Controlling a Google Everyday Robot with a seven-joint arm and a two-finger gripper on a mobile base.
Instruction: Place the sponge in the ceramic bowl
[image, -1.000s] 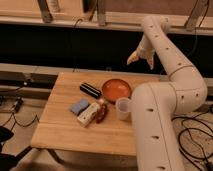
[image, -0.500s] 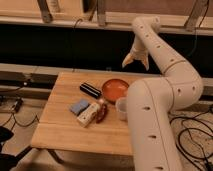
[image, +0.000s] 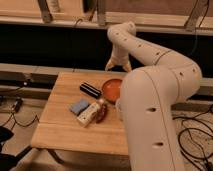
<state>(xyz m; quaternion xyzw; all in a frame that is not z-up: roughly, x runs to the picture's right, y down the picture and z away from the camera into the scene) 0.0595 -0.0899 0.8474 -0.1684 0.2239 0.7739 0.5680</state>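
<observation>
The blue-grey sponge (image: 79, 106) lies flat on the wooden table (image: 70, 135), left of centre. The orange-red ceramic bowl (image: 112, 90) sits near the table's far right, with its right side hidden behind my arm. My gripper (image: 118, 65) hangs above the table's far edge, just beyond and above the bowl. Its two fingers are spread open and point down, with nothing between them. It is well away from the sponge.
A black oblong block (image: 90, 90) lies between the sponge and the bowl. A cream-white bottle-like thing (image: 88, 114) and a reddish item (image: 101, 114) lie right of the sponge. My bulky white arm (image: 150, 110) covers the table's right side. Cables (image: 15, 117) trail on the floor at left.
The arm has swung left and the gripper has come across from the right to above the table's far edge by the bowl. Objects on the table have not moved.
</observation>
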